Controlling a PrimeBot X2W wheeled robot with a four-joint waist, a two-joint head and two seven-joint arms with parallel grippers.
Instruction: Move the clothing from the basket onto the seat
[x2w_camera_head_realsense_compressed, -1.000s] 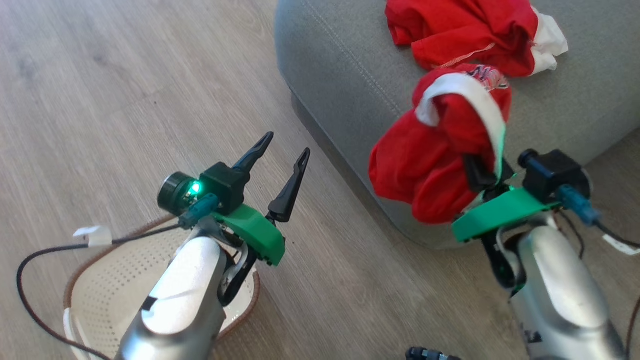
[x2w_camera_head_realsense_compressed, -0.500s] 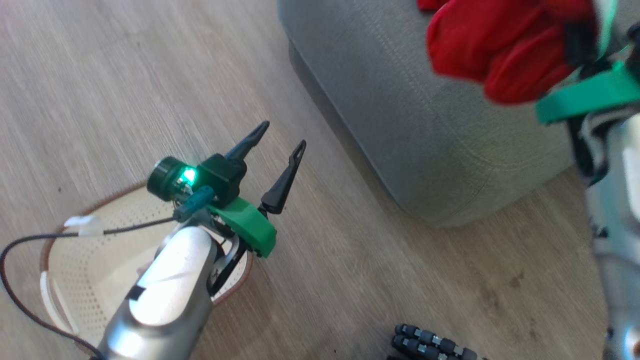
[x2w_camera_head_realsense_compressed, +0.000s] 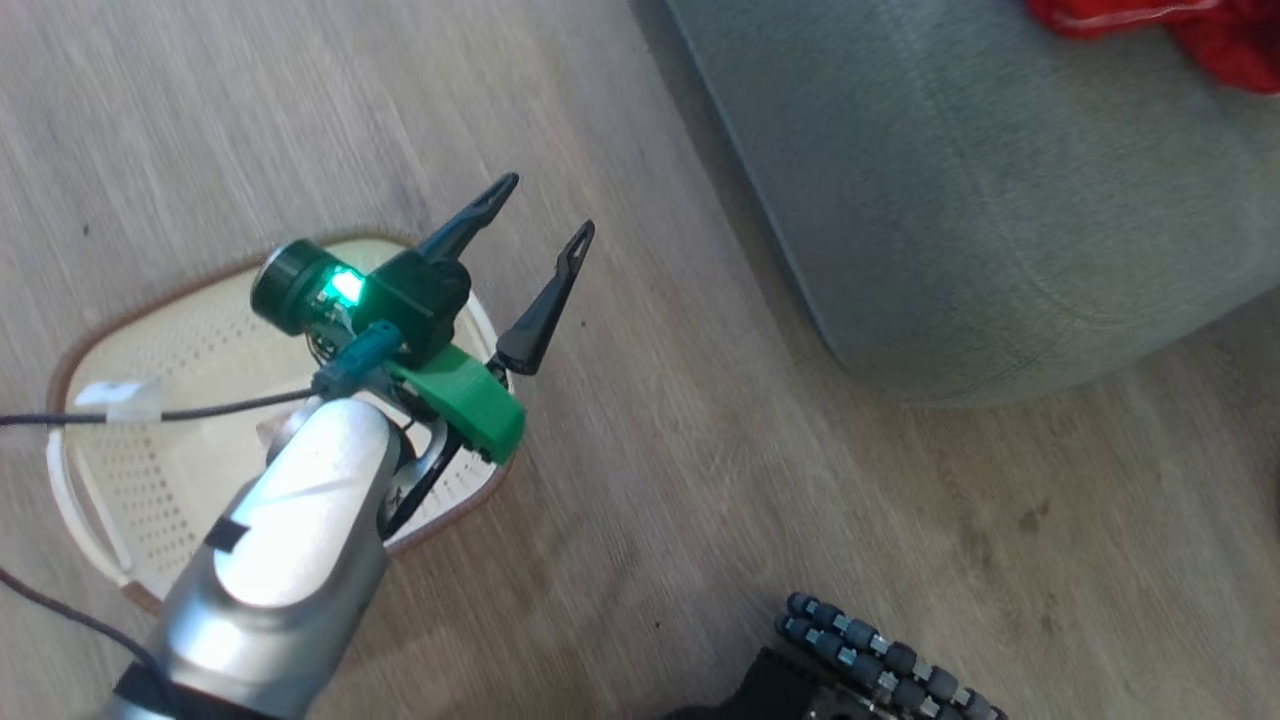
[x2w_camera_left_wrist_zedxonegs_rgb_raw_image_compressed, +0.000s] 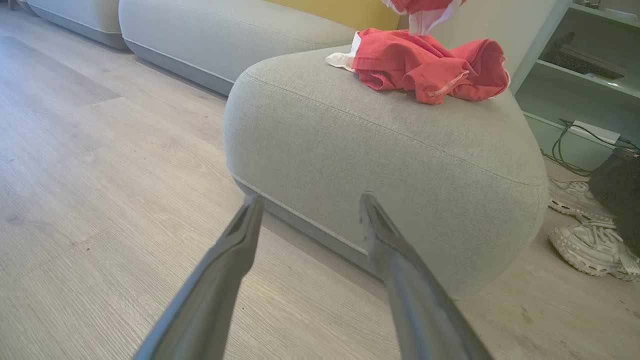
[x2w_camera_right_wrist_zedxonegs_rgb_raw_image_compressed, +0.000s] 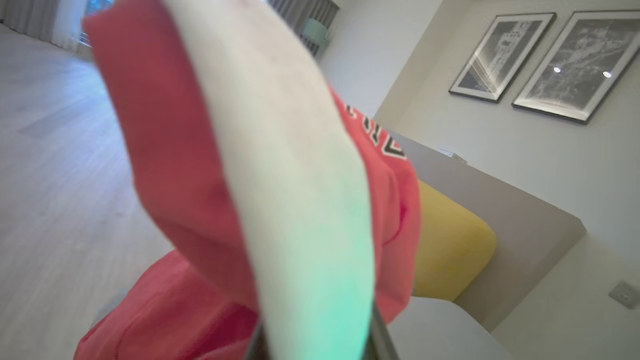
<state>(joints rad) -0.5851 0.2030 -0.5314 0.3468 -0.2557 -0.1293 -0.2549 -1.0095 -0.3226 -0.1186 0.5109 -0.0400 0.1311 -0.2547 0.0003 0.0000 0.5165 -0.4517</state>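
Rising off the edge of the seat (x2w_camera_left_wrist_zedxonegs_rgb_raw_image_compressed: 380, 170), the right gripper (x2w_camera_right_wrist_zedxonegs_rgb_raw_image_compressed: 316, 340) is pinching the red garment (x2w_camera_right_wrist_zedxonegs_rgb_raw_image_compressed: 200, 165) tight above it; the left gripper (x2w_camera_head_realsense_compressed: 548, 205), jaws spread and holding nothing, is hovering over the empty-looking basket (x2w_camera_head_realsense_compressed: 170, 470), so probably carrying the garment there and releasing it are remaining.

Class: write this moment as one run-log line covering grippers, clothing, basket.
left gripper: open, empty | right gripper: shut on red garment | other garment: on seat | basket: no clothing visible

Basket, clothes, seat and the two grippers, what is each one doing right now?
basket: on the floor, looks empty where visible.
left gripper: open, holding nothing.
right gripper: shut on the held garment, draped over it.
other garment: crumpled on top of the seat.
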